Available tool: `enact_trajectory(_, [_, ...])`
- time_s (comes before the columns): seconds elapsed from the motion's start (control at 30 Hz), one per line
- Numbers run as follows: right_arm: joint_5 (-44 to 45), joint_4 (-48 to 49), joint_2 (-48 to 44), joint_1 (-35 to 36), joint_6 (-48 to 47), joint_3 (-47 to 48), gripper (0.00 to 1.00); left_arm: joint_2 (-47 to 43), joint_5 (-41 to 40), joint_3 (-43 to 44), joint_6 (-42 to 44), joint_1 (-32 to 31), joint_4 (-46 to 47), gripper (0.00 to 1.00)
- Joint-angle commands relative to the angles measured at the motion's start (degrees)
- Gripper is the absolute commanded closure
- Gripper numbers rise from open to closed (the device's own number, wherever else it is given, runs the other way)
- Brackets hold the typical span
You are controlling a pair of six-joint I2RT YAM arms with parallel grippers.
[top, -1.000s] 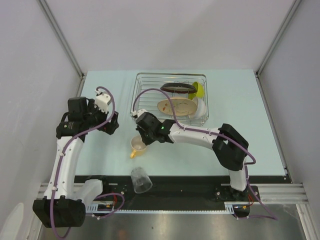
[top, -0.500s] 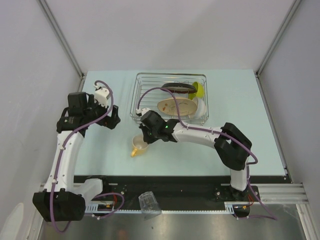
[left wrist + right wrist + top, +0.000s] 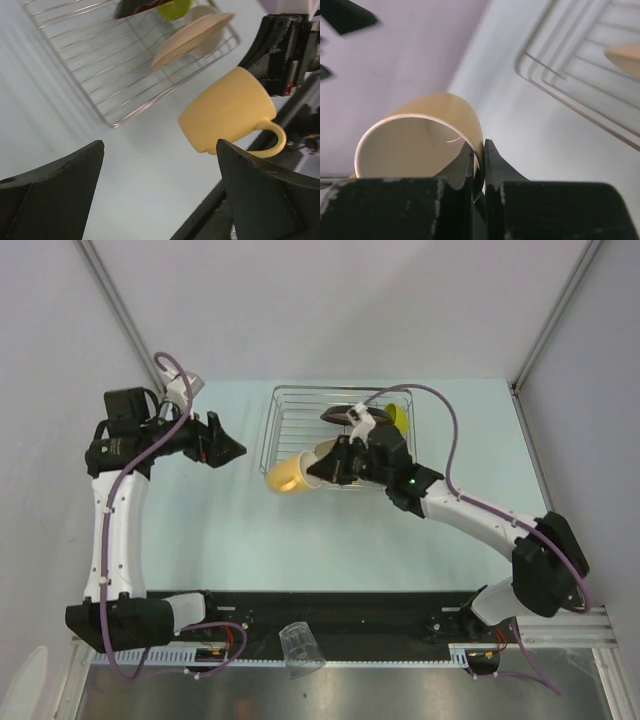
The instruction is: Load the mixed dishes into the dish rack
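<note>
My right gripper (image 3: 318, 470) is shut on the rim of the cream-yellow mug (image 3: 287, 476), one finger inside it, and holds it in the air on its side just off the front-left corner of the dish rack (image 3: 290, 425). The right wrist view shows the pinch (image 3: 478, 160) on the mug wall (image 3: 425, 132). In the rack stand the dark red-brown dish (image 3: 350, 416), the lime-green bowl (image 3: 399, 419) and the beige plate (image 3: 192, 35). My arm hides the white bowl. My left gripper (image 3: 228, 450) is open and empty, left of the rack, facing the mug (image 3: 227, 110).
The clear glass (image 3: 296, 645) lies off the table, on the metal rail below the black front strip. The table's near edge and black strip (image 3: 330, 605) run between the arm bases. Grey walls close in the left and right sides.
My right arm lifted the mug off the table and carried it back toward the rack's front-left corner. My left arm rose and drew back-left. The glass rolled off the front edge onto the rail.
</note>
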Motion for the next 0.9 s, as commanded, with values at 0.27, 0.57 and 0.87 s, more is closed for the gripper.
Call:
enact_trajectory(0.27, [-11.6, 64.2, 8.6, -4.9, 41.8, -8.0, 1.0, 9.5, 32.5, 5.8, -6.4, 0.3, -5.5, 0.0])
enact_trajectory(0.57, [-12.1, 64.8, 14.5, -4.1, 45.4, -2.6, 1.0, 7.3, 37.0, 2.2, 0.4, 0.2, -7.6, 0.0])
enact_trajectory(0.87, [-12.1, 67.9, 16.0, -4.1, 49.5, -1.7, 1.0, 10.4, 32.6, 4.9, 15.7, 0.2, -21.0, 0.0])
